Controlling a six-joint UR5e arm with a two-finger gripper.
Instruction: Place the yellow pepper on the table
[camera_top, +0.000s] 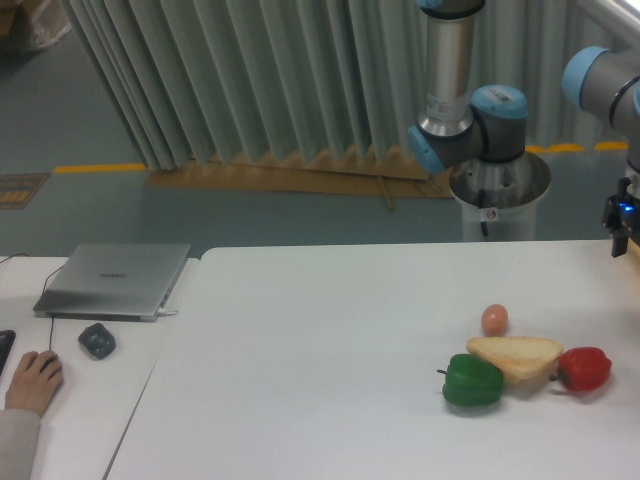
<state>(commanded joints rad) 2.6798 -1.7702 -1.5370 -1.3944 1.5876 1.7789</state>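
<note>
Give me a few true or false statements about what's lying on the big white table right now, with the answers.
1. The glossy green bell pepper lies left of the pale wedge of bread. True.
2. The shiny red bell pepper sits on the closed grey laptop. False: it lies on the white table, right of the bread.
3. A small orange-pink egg rests behind the bread. True.
4. A yellow pepper lies among these foods. False: none is visible.

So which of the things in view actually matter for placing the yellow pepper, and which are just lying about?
Part of the job:
- table
- hand, mostly cut off at the right edge
- yellow pepper: not in view

Lying about:
- green pepper
- red pepper
- bread
- egg
- laptop
</note>
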